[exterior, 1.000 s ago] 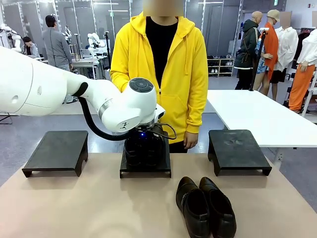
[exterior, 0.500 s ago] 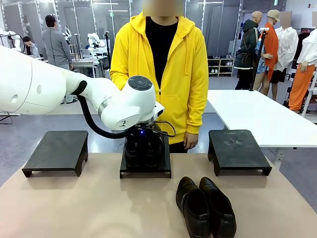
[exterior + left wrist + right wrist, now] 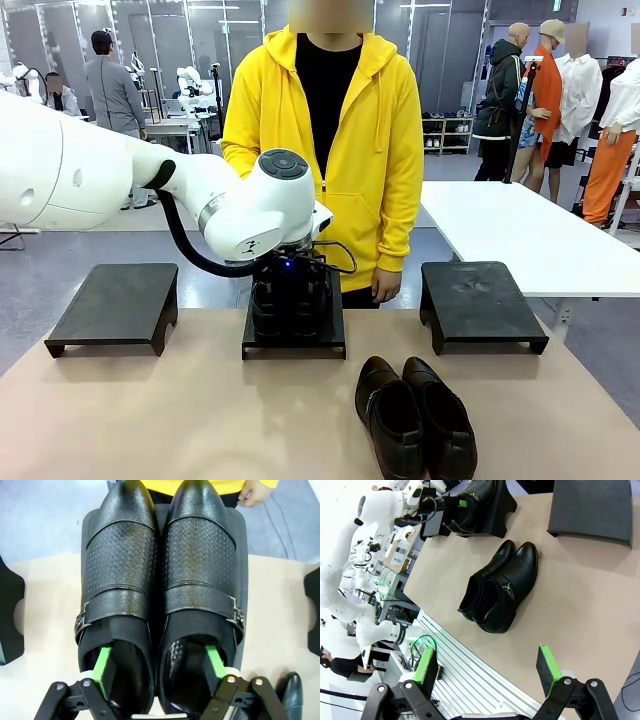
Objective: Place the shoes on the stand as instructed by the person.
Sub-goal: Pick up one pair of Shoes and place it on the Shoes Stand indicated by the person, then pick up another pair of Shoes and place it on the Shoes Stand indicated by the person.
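My left fingers (image 3: 103, 666) have just sprung apart, leaving one pair (image 3: 160, 580) on the middle stand (image 3: 295, 349); the other pair (image 3: 415, 415) waits.

legible text, brands, numbers, signs: none. small dark mark (image 3: 246, 247) on the left arm's white wrist joint, front view: too small to read. white paper tags (image 3: 400, 554) beyond the table, right wrist view: print blurred, unreadable.

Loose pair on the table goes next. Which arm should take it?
Likely right. The right gripper is open, empty, with the loose pair on its side; the left gripper has fingers inside the shoes on the middle stand.
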Tool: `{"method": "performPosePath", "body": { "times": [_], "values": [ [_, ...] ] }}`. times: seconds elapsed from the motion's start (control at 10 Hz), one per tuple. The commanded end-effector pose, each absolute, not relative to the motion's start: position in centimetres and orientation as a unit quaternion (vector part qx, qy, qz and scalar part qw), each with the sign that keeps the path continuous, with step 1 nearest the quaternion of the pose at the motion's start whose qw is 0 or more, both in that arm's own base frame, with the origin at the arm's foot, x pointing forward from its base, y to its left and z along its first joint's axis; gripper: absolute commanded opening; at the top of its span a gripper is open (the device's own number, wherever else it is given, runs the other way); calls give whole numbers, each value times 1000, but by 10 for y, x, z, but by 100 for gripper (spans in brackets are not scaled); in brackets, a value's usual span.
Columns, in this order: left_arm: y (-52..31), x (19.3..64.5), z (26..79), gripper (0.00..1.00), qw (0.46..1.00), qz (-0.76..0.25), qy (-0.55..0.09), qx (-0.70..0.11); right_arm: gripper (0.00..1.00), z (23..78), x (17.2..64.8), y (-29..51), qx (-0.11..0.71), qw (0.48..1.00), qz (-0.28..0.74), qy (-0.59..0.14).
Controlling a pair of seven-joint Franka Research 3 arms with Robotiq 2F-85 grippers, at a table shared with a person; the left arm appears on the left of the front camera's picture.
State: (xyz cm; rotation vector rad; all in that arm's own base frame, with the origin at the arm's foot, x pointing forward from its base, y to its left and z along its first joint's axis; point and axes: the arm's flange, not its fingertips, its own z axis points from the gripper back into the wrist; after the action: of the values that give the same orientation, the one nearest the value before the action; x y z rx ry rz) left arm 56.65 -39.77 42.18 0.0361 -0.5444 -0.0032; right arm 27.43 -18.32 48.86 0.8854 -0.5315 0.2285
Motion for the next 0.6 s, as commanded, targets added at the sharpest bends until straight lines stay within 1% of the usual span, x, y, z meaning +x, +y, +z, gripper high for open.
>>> {"method": "performPosePath", "body": {
  "times": [0.0,0.5],
  "values": [
    [-396,567,419,82,964,-1,-267,20,100,489,274,-183,427,858,114,-261],
    [-396,567,419,82,964,-1,-267,20,100,489,274,-183,427,858,114,-261]
  ]
}}
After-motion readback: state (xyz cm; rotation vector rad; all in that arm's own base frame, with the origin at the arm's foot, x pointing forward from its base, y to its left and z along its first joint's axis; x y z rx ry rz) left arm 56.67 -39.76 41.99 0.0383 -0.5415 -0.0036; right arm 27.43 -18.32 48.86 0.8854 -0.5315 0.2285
